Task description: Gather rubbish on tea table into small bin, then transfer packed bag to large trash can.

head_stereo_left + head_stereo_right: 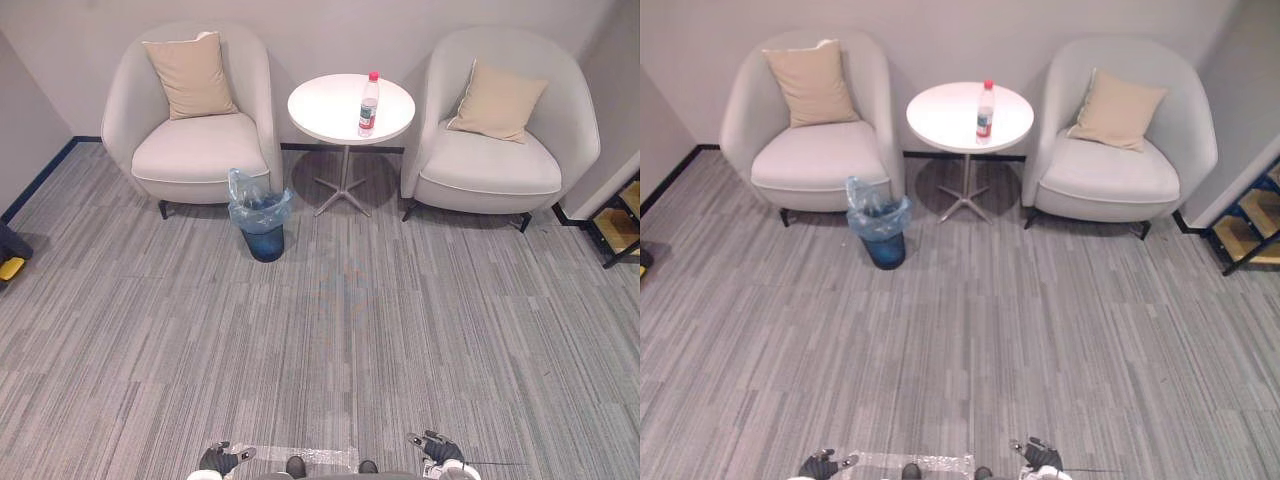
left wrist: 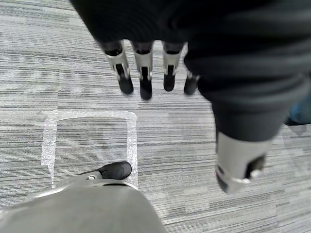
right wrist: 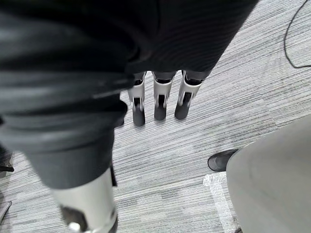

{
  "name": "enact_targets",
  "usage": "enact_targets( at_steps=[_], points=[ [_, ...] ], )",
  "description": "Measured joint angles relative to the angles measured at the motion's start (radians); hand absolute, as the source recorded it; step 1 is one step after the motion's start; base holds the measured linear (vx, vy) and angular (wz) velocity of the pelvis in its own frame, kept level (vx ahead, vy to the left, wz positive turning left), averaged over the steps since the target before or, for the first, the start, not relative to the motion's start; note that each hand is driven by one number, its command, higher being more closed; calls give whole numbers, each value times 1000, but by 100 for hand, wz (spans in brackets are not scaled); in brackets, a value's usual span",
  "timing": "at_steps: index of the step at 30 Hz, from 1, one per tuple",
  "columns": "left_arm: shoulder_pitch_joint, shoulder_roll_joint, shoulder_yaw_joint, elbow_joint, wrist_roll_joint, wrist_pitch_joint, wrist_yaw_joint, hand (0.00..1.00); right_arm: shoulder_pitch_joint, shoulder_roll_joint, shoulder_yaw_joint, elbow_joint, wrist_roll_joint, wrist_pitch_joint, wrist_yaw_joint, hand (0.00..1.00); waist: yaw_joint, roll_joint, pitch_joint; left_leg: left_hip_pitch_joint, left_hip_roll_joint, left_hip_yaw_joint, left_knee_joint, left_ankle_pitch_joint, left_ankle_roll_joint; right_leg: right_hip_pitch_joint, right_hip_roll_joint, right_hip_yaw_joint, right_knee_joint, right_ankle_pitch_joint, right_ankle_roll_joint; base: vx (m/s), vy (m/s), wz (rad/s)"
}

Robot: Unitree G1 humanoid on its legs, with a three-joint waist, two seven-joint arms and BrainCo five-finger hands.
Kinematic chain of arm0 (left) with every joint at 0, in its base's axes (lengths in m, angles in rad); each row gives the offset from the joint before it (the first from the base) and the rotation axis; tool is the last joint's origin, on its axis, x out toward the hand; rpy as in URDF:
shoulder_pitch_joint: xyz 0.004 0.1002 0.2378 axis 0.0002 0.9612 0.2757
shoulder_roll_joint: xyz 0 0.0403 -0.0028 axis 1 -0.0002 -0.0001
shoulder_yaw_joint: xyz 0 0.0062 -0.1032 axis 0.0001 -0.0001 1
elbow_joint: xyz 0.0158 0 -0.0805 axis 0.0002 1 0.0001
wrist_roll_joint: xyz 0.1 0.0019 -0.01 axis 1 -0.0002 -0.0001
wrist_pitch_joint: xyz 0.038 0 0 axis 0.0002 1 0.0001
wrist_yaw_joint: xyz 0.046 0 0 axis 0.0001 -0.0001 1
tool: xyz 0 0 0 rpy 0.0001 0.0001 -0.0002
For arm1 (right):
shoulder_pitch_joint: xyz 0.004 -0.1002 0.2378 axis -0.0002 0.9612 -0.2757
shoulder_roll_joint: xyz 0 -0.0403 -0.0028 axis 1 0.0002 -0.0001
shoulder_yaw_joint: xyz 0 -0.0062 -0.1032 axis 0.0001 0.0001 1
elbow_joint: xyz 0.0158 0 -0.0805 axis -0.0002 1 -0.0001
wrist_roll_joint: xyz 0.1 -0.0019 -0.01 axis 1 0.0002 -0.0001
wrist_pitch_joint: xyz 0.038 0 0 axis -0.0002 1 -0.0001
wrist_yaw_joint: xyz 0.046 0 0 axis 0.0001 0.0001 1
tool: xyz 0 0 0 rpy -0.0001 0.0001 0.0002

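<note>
A clear plastic bottle point(image 1: 368, 104) with a red cap stands upright on the round white tea table point(image 1: 330, 112) between two armchairs. To the table's lower left, on the carpet, sits a small blue bin point(image 1: 262, 226) lined with a blue plastic bag, beside the left armchair. My left hand point(image 1: 220, 460) and right hand point(image 1: 438, 448) hang low at the near edge of the floor, far from the table. Each wrist view shows straight fingers point(image 2: 145, 73) point(image 3: 160, 99) over bare carpet, holding nothing.
Two light grey armchairs point(image 1: 196, 140) point(image 1: 500, 150), each with a beige cushion, flank the table against the wall. A wooden shelf with a black frame point(image 1: 622, 225) stands at the far right. A taped rectangle point(image 2: 87, 141) marks the carpet near me. Open carpet lies between me and the table.
</note>
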Motion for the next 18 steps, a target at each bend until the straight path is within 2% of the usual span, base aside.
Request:
enact_targets(
  at_steps=[18],
  points=[
    [-16, 13, -36, 17, 15, -10, 0, 0, -13, -1, 27, 19, -1, 0, -5, 0, 1, -10, 11, 21, 0, 12, -1, -2, -2, 38, 0, 3, -42, 17, 2, -16, -31, -1]
  ],
)
